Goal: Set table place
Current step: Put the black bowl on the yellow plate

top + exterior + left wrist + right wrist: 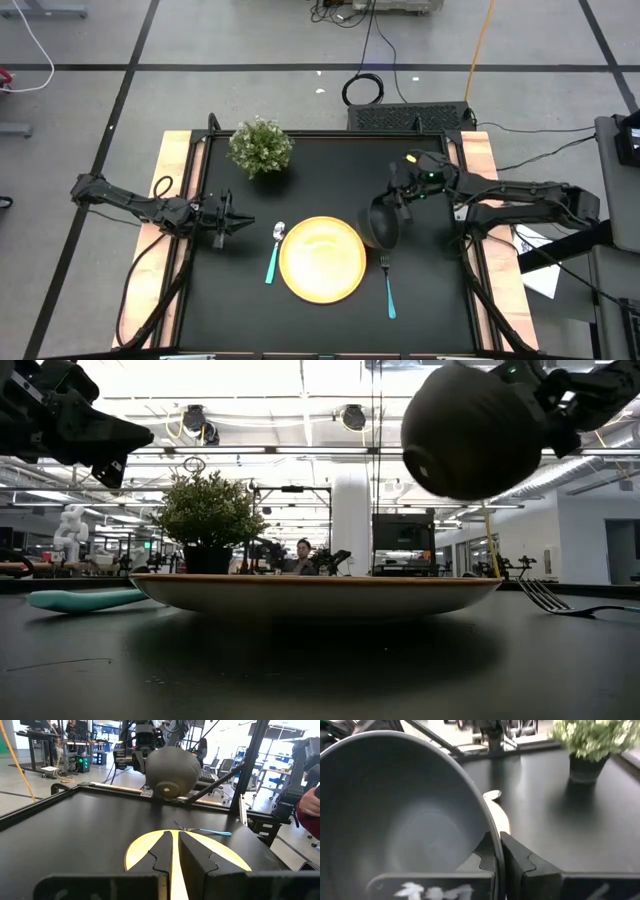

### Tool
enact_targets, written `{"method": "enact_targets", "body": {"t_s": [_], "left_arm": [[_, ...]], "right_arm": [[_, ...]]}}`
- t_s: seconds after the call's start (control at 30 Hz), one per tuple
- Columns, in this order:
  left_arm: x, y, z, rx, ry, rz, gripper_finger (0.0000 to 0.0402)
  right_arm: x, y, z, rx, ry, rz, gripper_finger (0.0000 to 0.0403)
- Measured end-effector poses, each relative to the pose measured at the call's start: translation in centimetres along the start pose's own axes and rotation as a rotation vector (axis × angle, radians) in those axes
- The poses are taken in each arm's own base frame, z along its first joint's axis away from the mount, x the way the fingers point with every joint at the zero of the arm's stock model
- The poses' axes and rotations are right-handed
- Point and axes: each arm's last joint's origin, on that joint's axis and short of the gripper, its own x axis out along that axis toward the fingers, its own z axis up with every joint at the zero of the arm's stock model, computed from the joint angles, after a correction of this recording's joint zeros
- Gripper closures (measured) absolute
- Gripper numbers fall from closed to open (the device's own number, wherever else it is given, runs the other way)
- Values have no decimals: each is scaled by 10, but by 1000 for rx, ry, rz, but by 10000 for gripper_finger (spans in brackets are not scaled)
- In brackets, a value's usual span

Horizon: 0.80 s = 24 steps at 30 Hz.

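Your right hand pinched the rim of the black bowl, holding it tilted in the air at two o'clock of the yellow plate. Your left hand, fingers pressed together and holding nothing, hovered at ten o'clock, beyond the spoon. The fork lay on the table at four o'clock.
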Motion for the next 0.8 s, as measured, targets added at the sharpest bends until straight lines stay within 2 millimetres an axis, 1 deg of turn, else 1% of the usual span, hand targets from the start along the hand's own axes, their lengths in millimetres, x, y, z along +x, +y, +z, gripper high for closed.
{"method": "enact_targets", "body": {"t_s": [0.17,0.27,0.57,0.8], "left_arm": [[0,0,0,0,1,0,371],[0,0,0,0,0,0,371],[0,0,0,0,0,0,371],[0,0,0,-1,-1,0,371]], "right_arm": [[-14,10,-1,-45,-88,7,403],[-20,14,-7,-50,-137,13,403],[-22,15,-29,-40,-136,11,403],[-22,15,-33,-31,-169,13,403]]}}
